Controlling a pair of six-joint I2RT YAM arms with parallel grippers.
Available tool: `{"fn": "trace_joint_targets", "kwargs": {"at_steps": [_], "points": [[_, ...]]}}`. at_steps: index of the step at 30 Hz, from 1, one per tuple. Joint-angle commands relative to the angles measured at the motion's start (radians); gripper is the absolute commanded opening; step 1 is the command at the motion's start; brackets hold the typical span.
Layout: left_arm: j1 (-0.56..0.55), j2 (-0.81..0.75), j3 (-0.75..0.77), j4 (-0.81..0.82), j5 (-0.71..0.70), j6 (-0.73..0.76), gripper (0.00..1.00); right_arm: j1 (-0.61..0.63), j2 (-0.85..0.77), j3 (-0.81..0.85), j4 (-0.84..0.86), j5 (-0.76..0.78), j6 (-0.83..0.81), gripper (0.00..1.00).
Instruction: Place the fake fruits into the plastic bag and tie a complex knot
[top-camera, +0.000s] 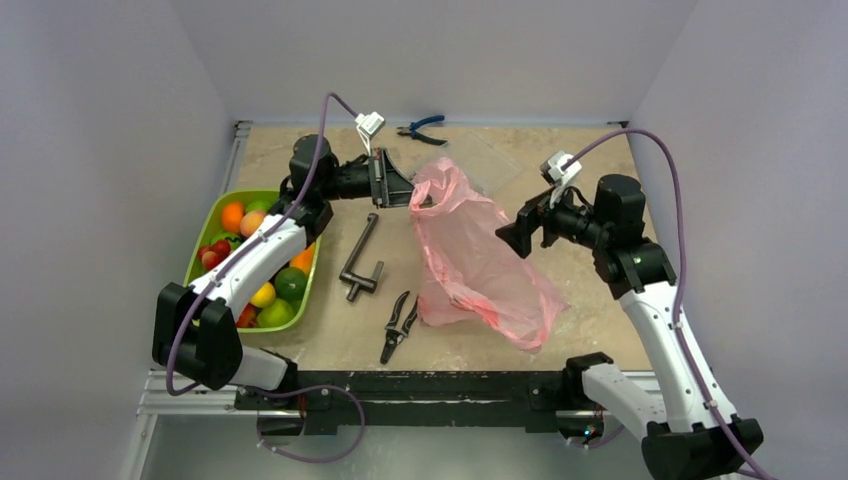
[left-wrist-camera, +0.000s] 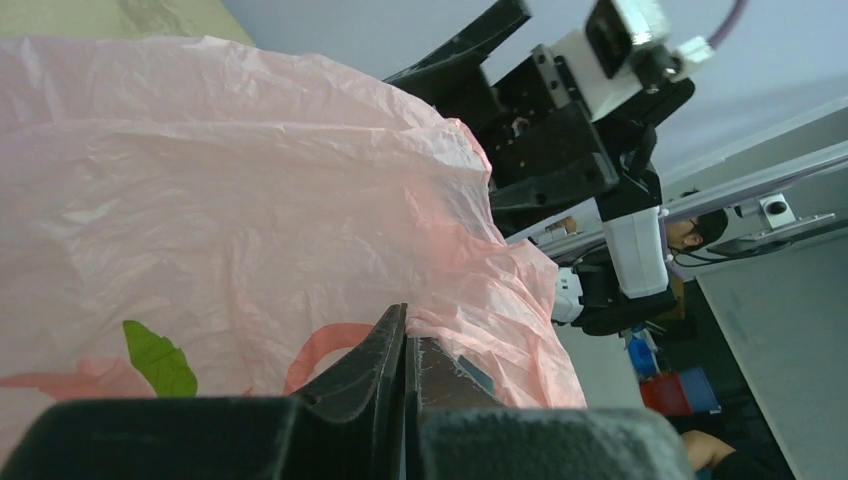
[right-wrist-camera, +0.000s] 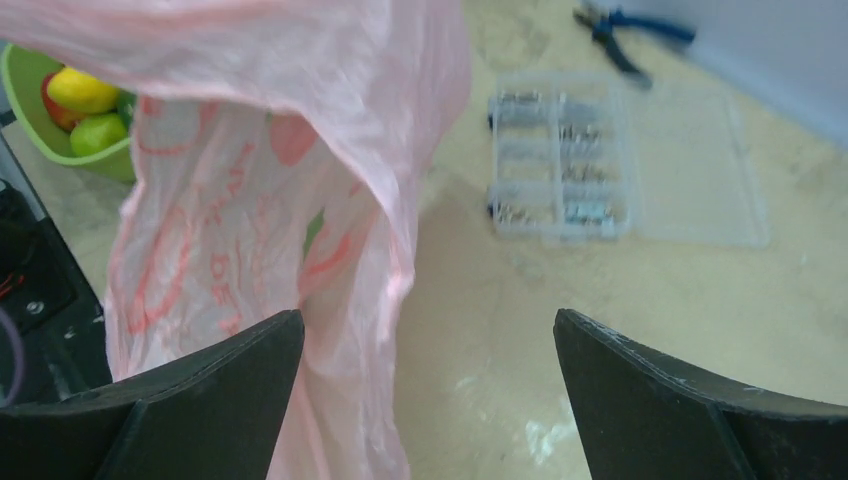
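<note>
The pink plastic bag (top-camera: 470, 255) lies across the middle of the table, its top corner lifted. My left gripper (top-camera: 412, 192) is shut on that corner of the bag (left-wrist-camera: 300, 200), the film pinched between its closed fingers (left-wrist-camera: 385, 365). My right gripper (top-camera: 512, 235) is open and empty, close to the bag's right edge; the bag (right-wrist-camera: 250, 200) hangs in front of its left finger (right-wrist-camera: 215, 385). The fake fruits (top-camera: 250, 260), red, orange, yellow and green, lie in the lime-green tray (top-camera: 205, 225) at the left, also partly seen in the right wrist view (right-wrist-camera: 80, 105). No knot shows.
A black clamp tool (top-camera: 360, 260) and black pliers (top-camera: 400, 325) lie between tray and bag. Blue-handled pliers (top-camera: 422, 128) lie at the far edge. A clear compartment box (right-wrist-camera: 560, 155) sits on the table behind the bag.
</note>
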Motion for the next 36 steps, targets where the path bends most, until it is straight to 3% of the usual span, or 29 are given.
{"fn": "trace_joint_targets", "kwargs": {"at_steps": [1, 8, 12, 14, 19, 25, 28, 29, 30, 32, 33, 34, 36], "points": [[-0.014, -0.024, 0.041, -0.049, -0.002, 0.020, 0.00, 0.067, -0.032, -0.011, 0.275, -0.012, -0.083, 0.99], [-0.023, -0.005, 0.053, -0.059, 0.020, 0.021, 0.00, 0.304, 0.019, -0.034, 0.375, 0.107, -0.321, 0.99], [-0.023, -0.004, 0.049, -0.053, 0.021, 0.000, 0.00, 0.377, 0.031, -0.068, 0.423, 0.128, -0.400, 0.99], [-0.027, -0.003, 0.051, -0.045, 0.037, 0.000, 0.00, 0.414, 0.030, -0.111, 0.506, 0.228, -0.446, 0.99], [-0.035, -0.010, 0.038, -0.027, 0.086, -0.014, 0.00, 0.435, 0.057, -0.215, 0.795, 0.433, -0.511, 0.99], [-0.064, -0.009, 0.041, -0.040, 0.128, -0.013, 0.00, 0.435, 0.131, -0.282, 1.022, 0.356, -0.586, 0.95], [-0.069, -0.008, 0.052, -0.055, 0.148, -0.015, 0.00, 0.435, 0.158, -0.277, 1.061, 0.271, -0.601, 0.81], [-0.067, -0.008, 0.058, -0.066, 0.158, -0.012, 0.00, 0.434, 0.156, -0.271, 1.058, 0.225, -0.591, 0.68], [-0.061, -0.008, 0.065, -0.076, 0.167, -0.007, 0.00, 0.432, 0.150, -0.255, 1.001, 0.186, -0.589, 0.50], [-0.033, -0.014, 0.087, -0.120, 0.181, 0.035, 0.00, 0.414, 0.121, -0.203, 0.836, 0.088, -0.583, 0.26], [-0.008, -0.019, 0.124, -0.189, 0.180, 0.094, 0.00, 0.396, 0.103, -0.159, 0.731, 0.031, -0.595, 0.08], [0.020, -0.021, 0.174, -0.375, 0.163, 0.237, 0.00, 0.378, 0.075, -0.137, 0.637, -0.012, -0.604, 0.00], [0.077, -0.018, 0.290, -0.669, 0.085, 0.518, 0.00, 0.358, 0.039, -0.114, 0.470, -0.055, -0.636, 0.00]]}}
